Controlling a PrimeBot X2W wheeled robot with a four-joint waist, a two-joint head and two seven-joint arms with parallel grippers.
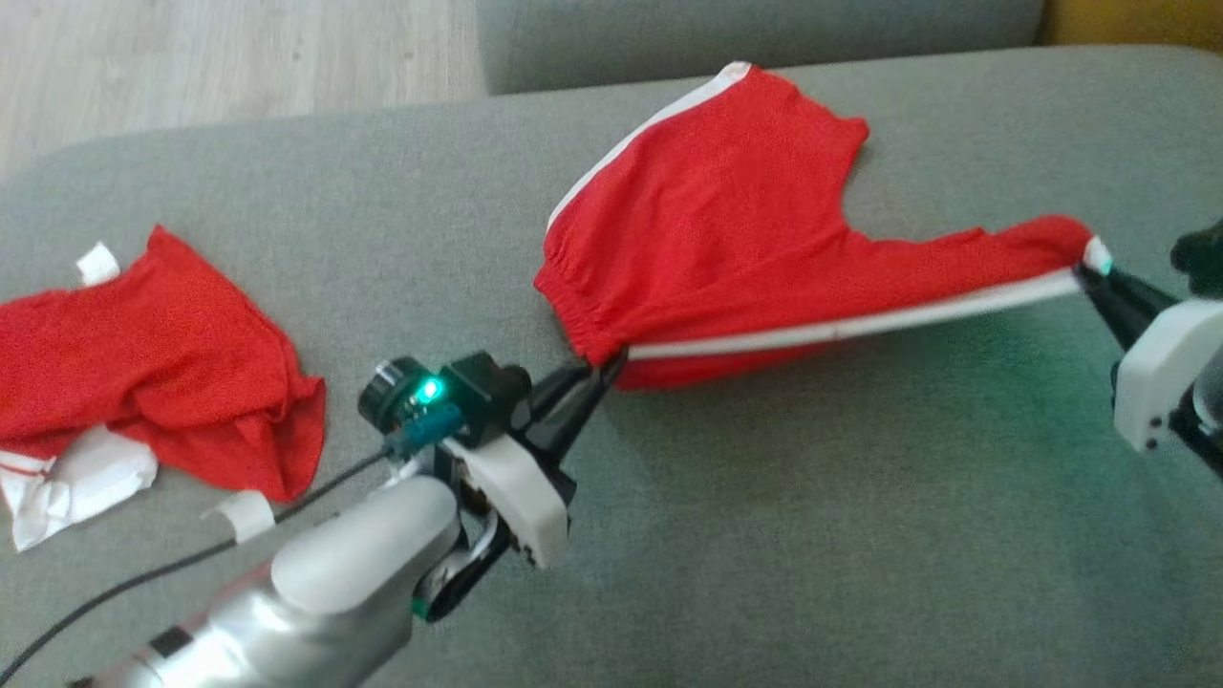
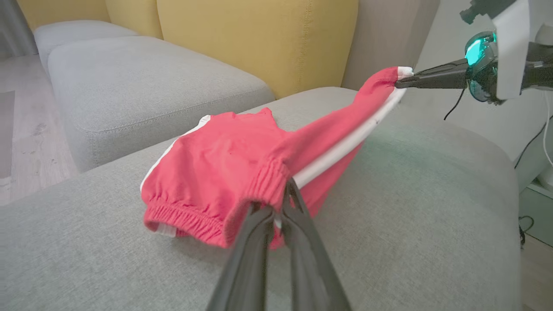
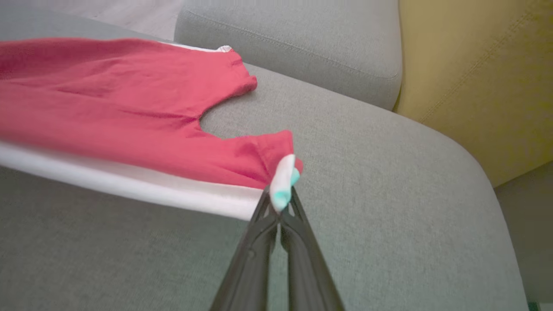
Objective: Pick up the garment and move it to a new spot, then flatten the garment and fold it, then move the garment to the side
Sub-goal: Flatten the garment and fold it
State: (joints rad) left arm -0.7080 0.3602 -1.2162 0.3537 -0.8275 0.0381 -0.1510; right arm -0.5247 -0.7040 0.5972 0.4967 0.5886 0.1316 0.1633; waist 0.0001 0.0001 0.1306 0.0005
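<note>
The garment [image 1: 726, 229] is a pair of red shorts with white side stripes and an elastic waistband, stretched between both grippers above the grey sofa cushion [image 1: 764, 535]. My left gripper [image 1: 604, 368] is shut on the waistband corner, seen close up at the garment [image 2: 224, 172] in the left wrist view, where my own fingers [image 2: 281, 224] pinch the elastic. My right gripper [image 1: 1089, 272] is shut on the white-trimmed leg hem [image 3: 283, 181] at the right. The near edge hangs taut in the air; the far part of the shorts rests on the cushion.
A second red and white crumpled garment [image 1: 143, 373] lies on the cushion at the left. Another grey cushion [image 2: 138, 86] and a yellow backrest [image 2: 268, 39] stand behind. Wooden floor [image 1: 191, 57] lies beyond the cushion's far left edge.
</note>
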